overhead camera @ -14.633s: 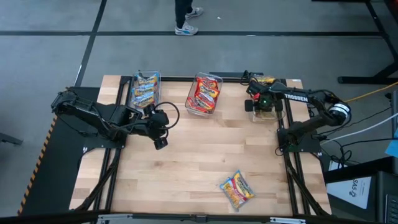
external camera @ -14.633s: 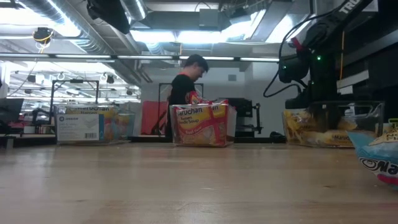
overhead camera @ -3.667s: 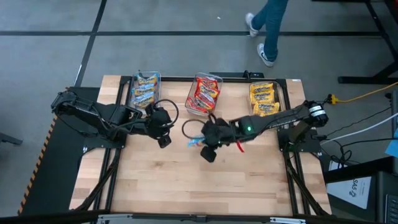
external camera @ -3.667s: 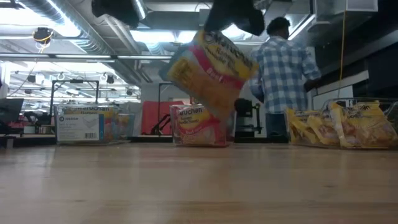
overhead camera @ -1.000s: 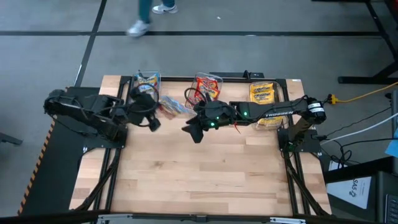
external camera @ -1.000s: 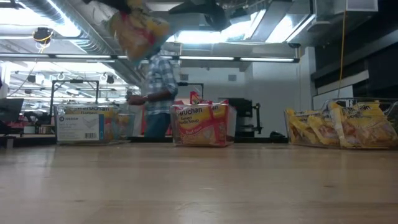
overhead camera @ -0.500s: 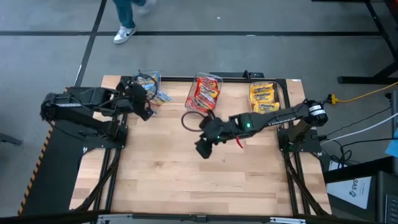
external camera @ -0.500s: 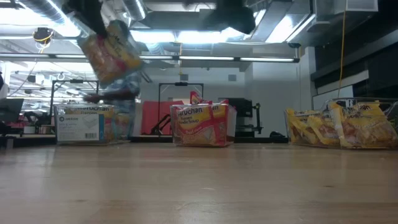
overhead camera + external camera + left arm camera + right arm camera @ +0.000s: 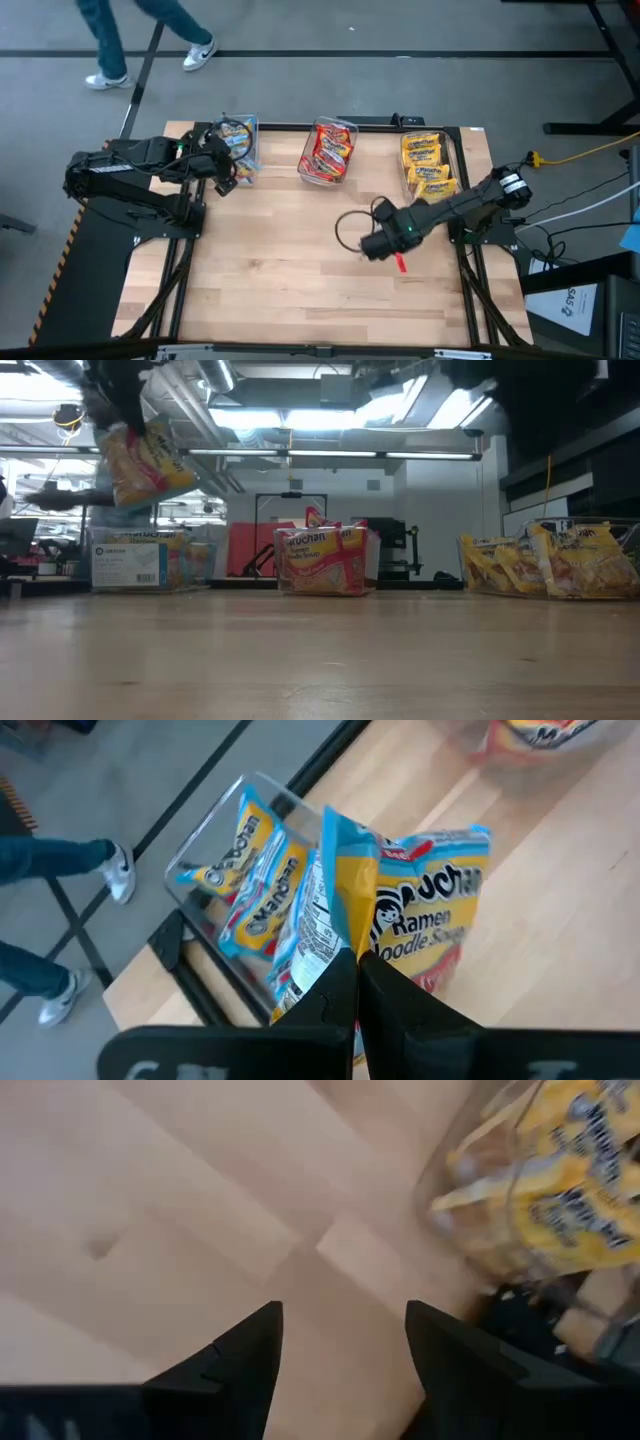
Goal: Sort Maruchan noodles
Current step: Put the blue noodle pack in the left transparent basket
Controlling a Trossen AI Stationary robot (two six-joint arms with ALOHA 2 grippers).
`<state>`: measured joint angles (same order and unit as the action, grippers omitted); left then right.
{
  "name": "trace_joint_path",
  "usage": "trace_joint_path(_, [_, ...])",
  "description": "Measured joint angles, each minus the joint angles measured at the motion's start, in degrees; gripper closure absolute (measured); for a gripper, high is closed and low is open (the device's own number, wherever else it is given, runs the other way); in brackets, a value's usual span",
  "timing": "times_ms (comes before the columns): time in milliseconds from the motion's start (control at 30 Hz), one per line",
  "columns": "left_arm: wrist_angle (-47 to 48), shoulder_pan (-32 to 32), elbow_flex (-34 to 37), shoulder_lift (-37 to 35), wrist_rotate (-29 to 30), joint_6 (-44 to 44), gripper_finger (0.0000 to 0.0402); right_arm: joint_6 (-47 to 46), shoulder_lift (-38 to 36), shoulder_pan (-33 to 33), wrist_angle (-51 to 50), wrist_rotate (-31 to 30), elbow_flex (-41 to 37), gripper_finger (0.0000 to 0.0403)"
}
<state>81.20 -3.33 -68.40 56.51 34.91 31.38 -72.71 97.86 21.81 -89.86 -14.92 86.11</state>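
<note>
1. My left gripper [image 9: 355, 982] is clamped on the top edge of a blue-and-yellow packet [image 9: 410, 910]; the two dark fingers [image 9: 400, 1015] are pressed together with the crinkled plastic pinched between them.
2. In the low view that held packet [image 9: 140, 460] hangs in the air, tilted, above the left bin [image 9: 140, 563]. The arm above it is mostly cut off by the frame.
3. From above, the left gripper [image 9: 222, 172] sits at the near edge of the left bin [image 9: 236, 143], and the packet is largely hidden under the wrist, so I cannot tell whether it is over the bin or just beside it.
4. The left bin [image 9: 215, 870] is clear plastic and holds other blue packets [image 9: 262, 905] standing on edge.
5. To the right of the left bin stands the middle bin [image 9: 328, 150], packed with red packets [image 9: 322, 560].
6. Farther right again is the right bin [image 9: 428, 160] with yellow packets [image 9: 550, 565]; the wrist view shows it only as a blur [image 9: 545, 1190].
7. My right gripper [image 9: 372, 245] is over bare table [image 9: 290, 290], well away from the left bin and near the right bin; its fingers [image 9: 245, 1355] stand apart with nothing between them.
8. A person's legs [image 9: 150, 35] cross the floor beyond the left bin, cut off at the frame.
</note>
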Motion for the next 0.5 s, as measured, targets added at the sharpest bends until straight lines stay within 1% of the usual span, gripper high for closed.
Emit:
trace_joint_path(100, [0.94,-0.77,0.00,0.00,0.34,-0.30,0.0401,-2.57,0.00,2.78,1.62,-0.07,0.00,0.0185])
trace_joint_path(233, [-0.18,-2.68,0.00,-0.48,3.66,-1.69,0.0401,-8.07,0.07,4.88,4.29,-0.84,0.00,0.0185])
trace_joint_path(367, [-2.09,-5.30,0.00,-0.36,6.11,-2.68,0.0401,-11.56,0.09,6.50,4.92,-1.82,0.00,0.0185])
trace_joint_path(433, [-3.27,-6.68,0.32,0.08,6.47,-4.55,0.0401,-12.65,0.11,6.99,5.28,-2.25,0.00,0.0185])
trace_joint_path(500, [-6.02,-7.84,2.07,0.18,6.04,-5.95,0.0401,-12.87,0.11,7.23,5.84,-2.32,0.00,0.0185])
